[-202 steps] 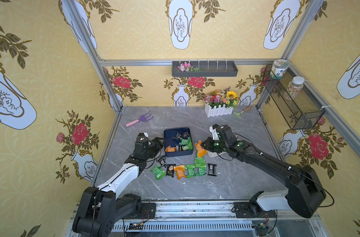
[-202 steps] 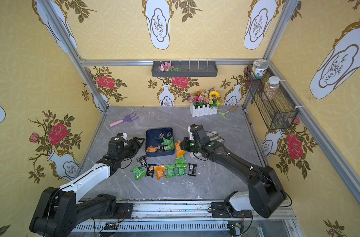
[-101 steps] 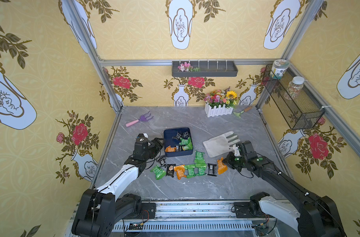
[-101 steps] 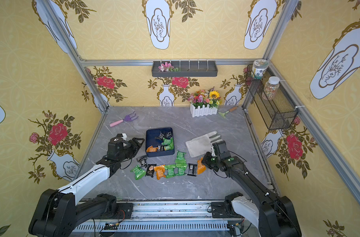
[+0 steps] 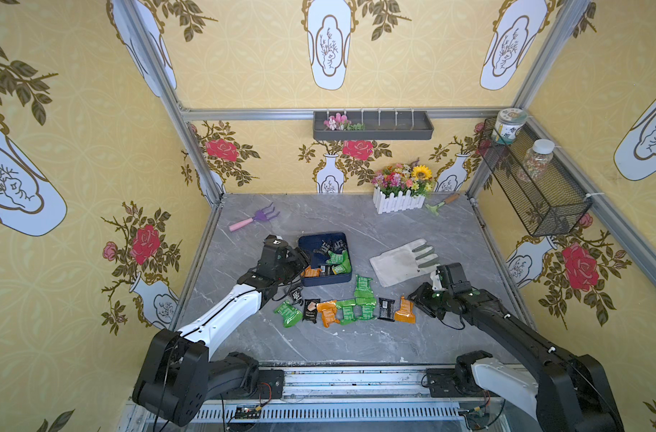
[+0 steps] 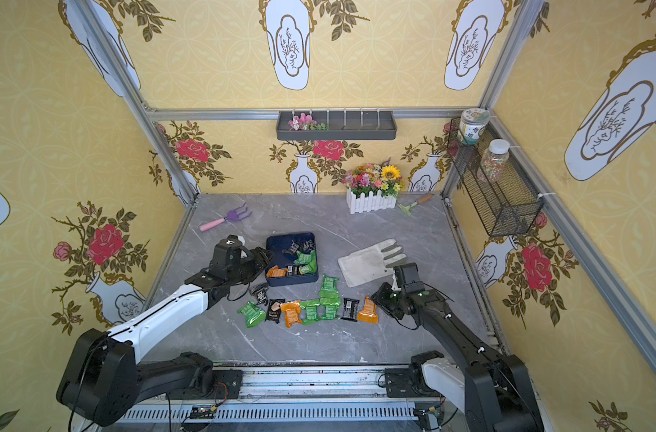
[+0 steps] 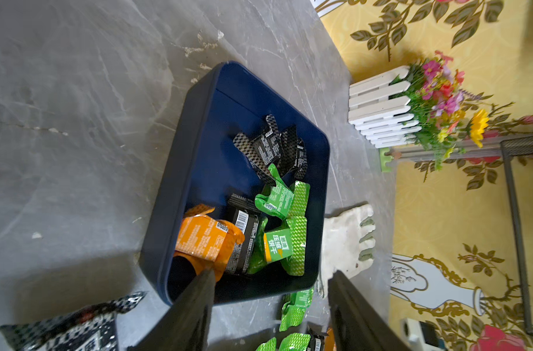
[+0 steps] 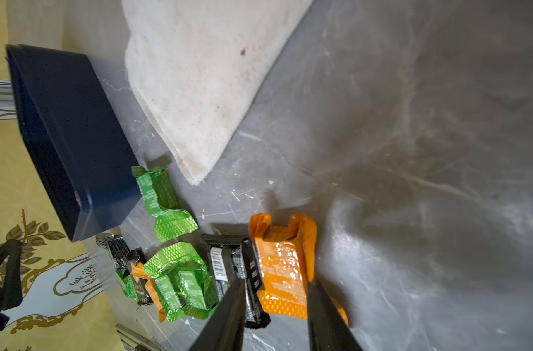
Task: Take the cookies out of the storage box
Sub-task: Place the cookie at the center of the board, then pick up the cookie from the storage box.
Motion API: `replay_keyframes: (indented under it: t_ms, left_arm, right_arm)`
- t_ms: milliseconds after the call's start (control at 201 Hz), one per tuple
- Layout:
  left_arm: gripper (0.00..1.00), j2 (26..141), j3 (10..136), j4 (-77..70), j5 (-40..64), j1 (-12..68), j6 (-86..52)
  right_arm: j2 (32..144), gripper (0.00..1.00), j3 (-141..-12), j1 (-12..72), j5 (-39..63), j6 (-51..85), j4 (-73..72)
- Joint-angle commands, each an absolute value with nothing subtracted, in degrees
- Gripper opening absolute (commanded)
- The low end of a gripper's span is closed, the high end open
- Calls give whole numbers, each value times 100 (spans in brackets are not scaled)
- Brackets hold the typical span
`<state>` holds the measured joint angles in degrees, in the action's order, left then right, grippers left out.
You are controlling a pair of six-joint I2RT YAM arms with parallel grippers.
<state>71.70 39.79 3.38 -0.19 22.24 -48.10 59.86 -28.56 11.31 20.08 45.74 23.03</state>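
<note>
The navy storage box (image 5: 311, 243) (image 6: 278, 243) sits mid-table with several cookies in it: green (image 5: 337, 260) (image 7: 277, 197), black and one orange (image 7: 201, 237). More cookies (image 5: 364, 299) lie in a row on the table in front of it. My left gripper (image 5: 304, 262) (image 7: 273, 275) is open at the box's front left corner, one fingertip by the orange packet inside. My right gripper (image 5: 416, 299) (image 8: 276, 283) is open over the row's right end. An orange packet (image 5: 405, 312) (image 8: 283, 267) lies flat on the table between its jaws.
A white glove (image 5: 401, 263) lies right of the box, just behind my right gripper. A purple hand rake (image 5: 257, 218), a white flower planter (image 5: 399, 198) and a small green rake (image 5: 440, 204) stand along the back. A wire basket (image 5: 536, 187) hangs on the right wall.
My right gripper carried the orange packet from beside the box to the row's right end, set it down and opened. My left gripper stayed at the box, jaws slightly narrower.
</note>
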Motion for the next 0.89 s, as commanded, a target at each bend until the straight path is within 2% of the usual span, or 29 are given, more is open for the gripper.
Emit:
replay_keyframes:
  t_ms: [0, 199, 478, 642, 886]
  left_arm:
    - [64, 7453, 4191, 749, -349, 2332, -4612]
    - [64, 8357, 4775, 530, -281, 2567, -5066]
    - [60, 9402, 5019, -316, -115, 2575, -6267]
    - [59, 9801, 5215, -628, -121, 2575, -6368]
    - [51, 10481, 5686, -652, -230, 2572, -6535]
  right_arm:
    - [5845, 46, -3184, 1142, 1634, 4210, 2640]
    - [6114, 48, -3861, 1652, 1204, 3924, 2635]
    - [7217, 48, -4411, 2552, 994, 4157, 1668]
    - [7526, 48, -4462, 2672, 1045, 4193, 1430]
    - [7584, 47, -4409, 2687, 1024, 4257, 1338]
